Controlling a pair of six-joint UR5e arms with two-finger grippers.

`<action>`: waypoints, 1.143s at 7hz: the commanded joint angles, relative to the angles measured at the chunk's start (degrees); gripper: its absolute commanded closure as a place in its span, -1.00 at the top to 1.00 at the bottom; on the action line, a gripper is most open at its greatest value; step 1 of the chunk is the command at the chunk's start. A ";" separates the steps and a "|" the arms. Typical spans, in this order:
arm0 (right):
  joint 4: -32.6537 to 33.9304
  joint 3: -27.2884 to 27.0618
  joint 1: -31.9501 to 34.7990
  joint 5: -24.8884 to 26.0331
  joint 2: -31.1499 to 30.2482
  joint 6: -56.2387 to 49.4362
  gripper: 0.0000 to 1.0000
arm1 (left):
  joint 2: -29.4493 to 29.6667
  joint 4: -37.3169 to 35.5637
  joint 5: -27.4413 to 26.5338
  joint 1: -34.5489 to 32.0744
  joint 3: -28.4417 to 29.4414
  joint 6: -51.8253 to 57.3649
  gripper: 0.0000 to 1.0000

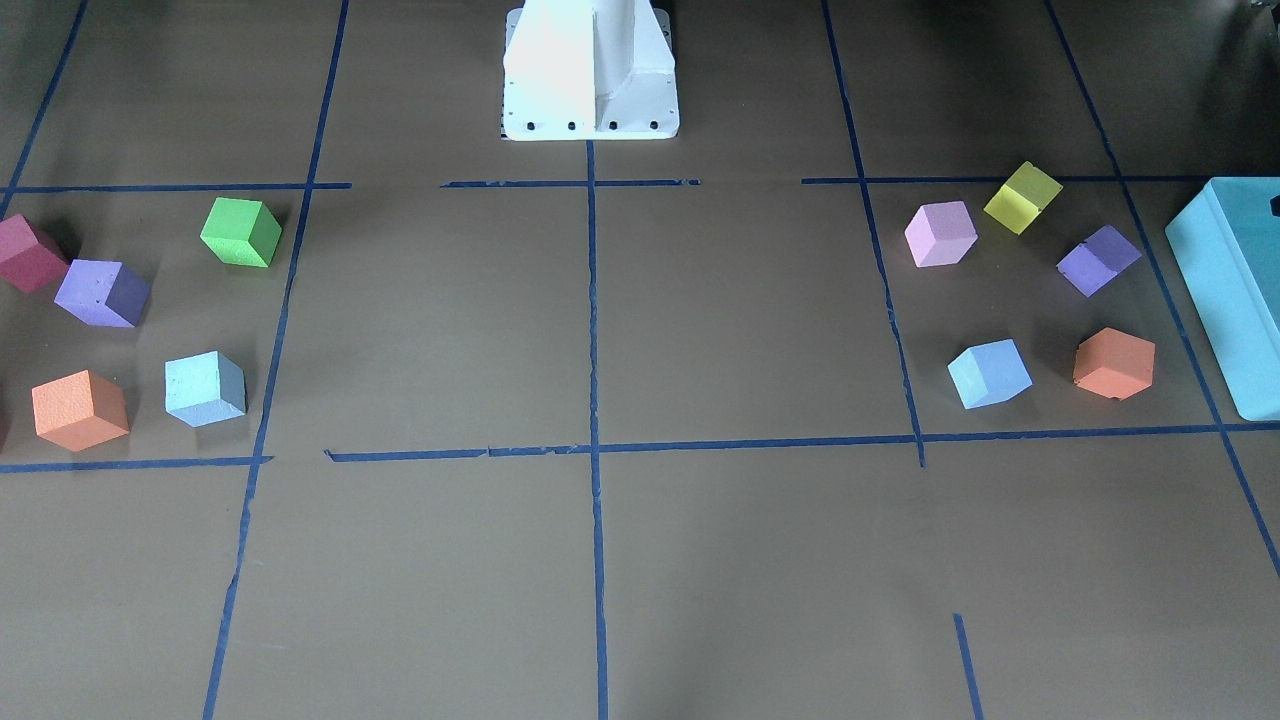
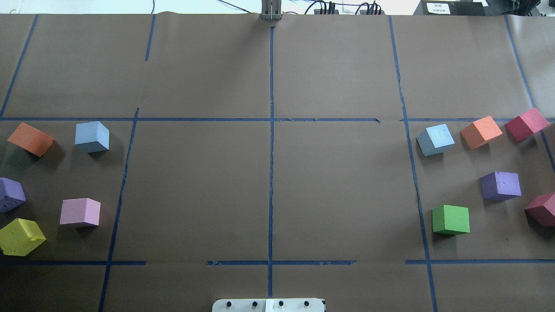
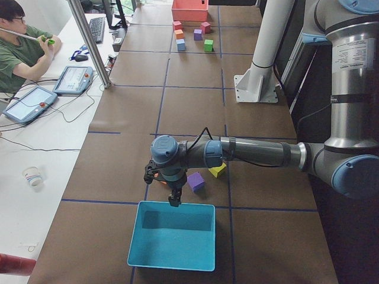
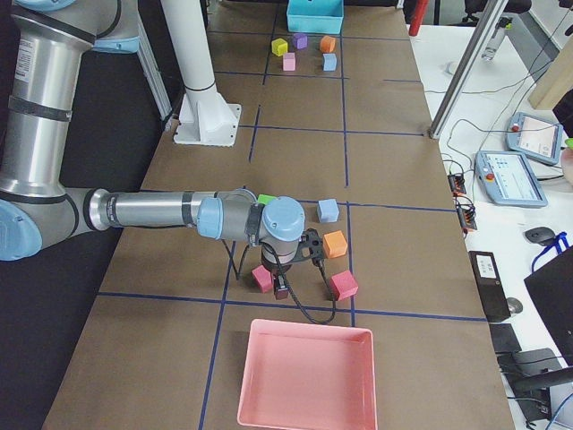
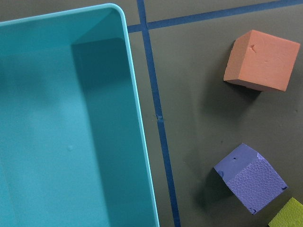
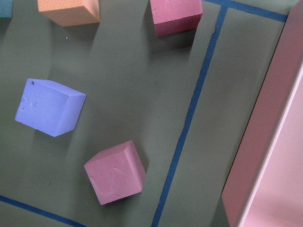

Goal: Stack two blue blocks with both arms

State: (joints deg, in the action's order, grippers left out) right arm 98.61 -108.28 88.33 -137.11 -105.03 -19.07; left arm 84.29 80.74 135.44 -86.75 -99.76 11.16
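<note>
One pale blue block [image 2: 92, 136] lies on the robot's left part of the table and also shows in the front view [image 1: 990, 373]. The other blue block [image 2: 435, 139] lies on the right part, seen too in the front view [image 1: 205, 388] and the exterior right view [image 4: 328, 210]. My left gripper [image 3: 173, 198] shows only in the exterior left view, hanging above the teal box's far rim; it is open. My right gripper [image 4: 282, 288] shows only in the exterior right view, above a magenta cube [image 4: 262, 278]; it is open.
The teal box [image 5: 137, 118] sits at the left table end, with orange [image 5: 259, 59] and purple [image 5: 251, 177] cubes beside it. A pink tray [image 4: 309, 324] sits at the right end. Other coloured cubes surround each blue block. The white pedestal [image 1: 590, 70] stands at the robot's edge.
</note>
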 commanded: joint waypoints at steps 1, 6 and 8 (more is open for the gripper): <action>0.00 0.00 -0.09 0.00 0.00 0.00 1.00 | -0.01 -0.23 -0.26 0.09 -0.09 0.09 1.00; 0.00 -0.79 -10.35 -0.09 15.16 16.10 1.00 | -0.01 -0.23 0.00 0.09 -0.09 0.09 1.00; -4.79 -0.79 -15.88 0.35 18.89 30.16 1.00 | -0.01 0.12 0.09 0.09 -0.18 0.00 1.00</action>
State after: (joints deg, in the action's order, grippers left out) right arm 97.28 -109.09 75.75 -137.02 -88.31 2.89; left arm 84.29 80.67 135.49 -86.66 -99.90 11.18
